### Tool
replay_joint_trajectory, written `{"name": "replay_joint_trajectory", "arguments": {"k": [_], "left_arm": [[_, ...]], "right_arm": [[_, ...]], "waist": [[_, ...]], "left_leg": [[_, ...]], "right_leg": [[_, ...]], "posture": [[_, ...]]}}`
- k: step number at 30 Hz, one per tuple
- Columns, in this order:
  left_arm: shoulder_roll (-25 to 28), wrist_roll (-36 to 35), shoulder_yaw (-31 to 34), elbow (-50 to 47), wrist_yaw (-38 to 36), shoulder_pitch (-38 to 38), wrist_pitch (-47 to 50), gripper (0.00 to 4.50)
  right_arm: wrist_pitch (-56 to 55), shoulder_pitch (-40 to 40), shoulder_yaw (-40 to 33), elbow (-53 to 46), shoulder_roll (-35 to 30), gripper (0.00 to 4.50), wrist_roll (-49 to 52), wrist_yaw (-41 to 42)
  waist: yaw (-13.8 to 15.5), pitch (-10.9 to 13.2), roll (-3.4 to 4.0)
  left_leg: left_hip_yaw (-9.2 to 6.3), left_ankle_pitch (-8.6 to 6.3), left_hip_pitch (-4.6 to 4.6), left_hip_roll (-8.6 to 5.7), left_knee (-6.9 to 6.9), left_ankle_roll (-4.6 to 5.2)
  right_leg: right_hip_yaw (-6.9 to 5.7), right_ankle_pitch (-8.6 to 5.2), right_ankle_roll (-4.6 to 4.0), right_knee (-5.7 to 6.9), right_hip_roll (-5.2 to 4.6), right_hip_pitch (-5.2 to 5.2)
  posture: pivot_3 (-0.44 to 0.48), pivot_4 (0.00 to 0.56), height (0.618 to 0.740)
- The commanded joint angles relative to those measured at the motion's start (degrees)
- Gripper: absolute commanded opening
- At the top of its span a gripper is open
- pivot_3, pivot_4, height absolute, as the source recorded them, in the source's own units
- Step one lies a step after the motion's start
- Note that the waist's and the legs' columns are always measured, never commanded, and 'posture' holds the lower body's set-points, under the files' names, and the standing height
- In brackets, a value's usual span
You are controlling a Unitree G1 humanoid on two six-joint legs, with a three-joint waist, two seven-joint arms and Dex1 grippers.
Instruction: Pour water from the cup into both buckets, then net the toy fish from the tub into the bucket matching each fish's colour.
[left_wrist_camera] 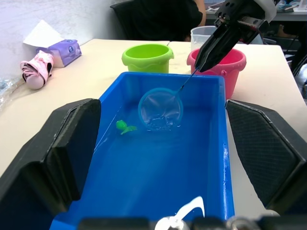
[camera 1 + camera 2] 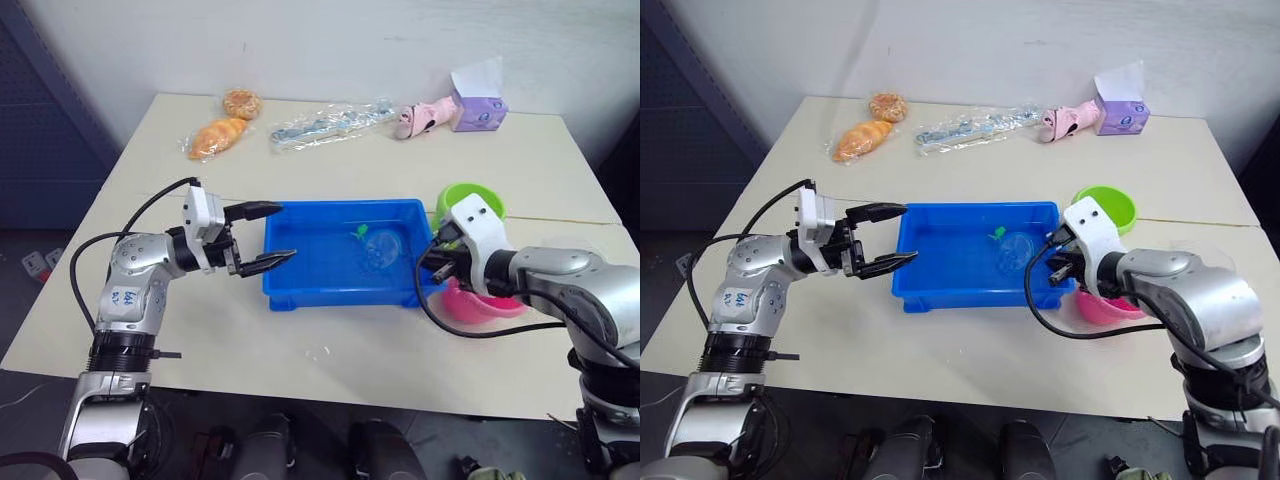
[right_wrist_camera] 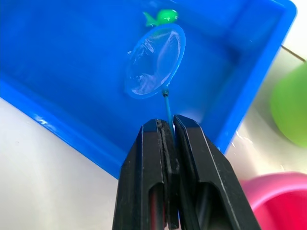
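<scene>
Right gripper (image 3: 167,136) clamped on the net (image 3: 154,61) handle, hoop dipped in the blue tub (image 2: 300,290) just beside the lone green fish (image 3: 161,17). Best slide under it, then lift level. Left gripper (image 2: 262,238) hangs spread wide, empty, at the tub's end.

Look to the back of your table (image 2: 330,180): at eleven o'clock lie two wrapped pastries, a round one (image 2: 241,102) and a long one (image 2: 217,136). At twelve sits a clear plastic bag (image 2: 330,124); at one, a pink toy (image 2: 423,117) touching a purple tissue box (image 2: 478,108).
</scene>
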Motion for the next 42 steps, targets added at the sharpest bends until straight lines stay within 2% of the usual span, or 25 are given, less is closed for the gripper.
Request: {"name": "replay_joint_trajectory", "arguments": {"k": [1,11,18,25,32,36,39,42], "left_arm": [[1.0,-0.2,1.2,-3.8,0.9,1.6,-0.3,4.46],[1.2,-0.2,1.5,-5.5,2.2,2.8,0.2,4.46],[1.9,-0.2,1.0,-6.5,3.1,4.0,2.7,4.46],[4.3,0.4,0.8,-6.2,2.5,5.7,4.8,4.46],[7.4,-1.0,4.0,-4.2,1.8,5.0,5.3,4.46],[7.3,-1.1,4.3,-3.6,1.7,4.2,5.4,4.46],[6.4,-1.8,4.3,-4.3,2.2,3.4,6.2,4.46],[5.4,-2.6,4.0,-5.1,2.4,2.7,7.4,4.46]], "right_arm": [[6.4,-5.1,0.7,3.9,0.8,0.00,-2.1,-3.7],[5.7,-11.1,3.0,12.8,7.5,0.00,-4.9,-7.3],[1.9,-12.2,0.7,16.7,14.3,0.00,-5.1,-8.1],[-2.8,-10.6,-5.1,17.4,21.3,0.00,-3.7,-8.4],[3.1,-8.4,-12.6,13.2,25.5,0.00,0.9,-7.8],[7.2,-8.8,-18.5,11.4,27.8,0.00,3.1,-8.4],[11.2,-8.9,-23.0,8.7,28.0,0.00,5.3,-7.9],[12.1,-7.2,-26.2,5.9,25.5,0.00,9.9,-7.6]], "waist": [[0.0,0.0,0.00],[-0.2,0.0,0.00],[-0.5,0.0,0.00],[-1.2,0.0,0.00],[-1.4,0.0,0.00],[-1.4,0.0,0.00],[-1.4,0.0,0.00],[-1.3,0.0,0.00]], "left_leg": [[0.01,0.00,0.00,0.00,0.00,0.00],[0.09,0.00,-0.01,-0.01,-0.03,0.00],[0.13,0.00,-0.01,-0.01,-0.04,0.00],[0.13,0.00,-0.01,-0.01,-0.08,0.00],[0.14,0.00,-0.01,0.00,-0.12,0.00],[0.15,0.00,0.00,-0.01,-0.17,-0.01],[0.16,0.00,-0.01,-0.01,-0.17,-0.01],[0.15,-0.01,-0.02,-0.02,-0.19,0.01]], "right_leg": [[0.01,0.00,0.00,-0.01,0.00,0.00],[0.05,0.00,0.00,0.04,0.00,-0.07],[0.07,0.00,0.00,0.14,0.01,-0.13],[0.09,0.00,0.00,0.15,0.01,-0.15],[0.13,0.00,0.00,0.20,0.01,-0.20],[0.15,0.00,0.00,0.19,0.01,-0.22],[0.16,0.00,0.00,0.19,0.00,-0.23],[0.17,0.00,0.00,0.17,-0.02,-0.23]], "posture": [[0.000,0.150,0.740],[0.000,0.150,0.740],[0.000,0.150,0.740],[0.000,0.150,0.740],[0.000,0.150,0.740],[0.000,0.150,0.740],[0.000,0.150,0.740],[0.000,0.150,0.740]]}}
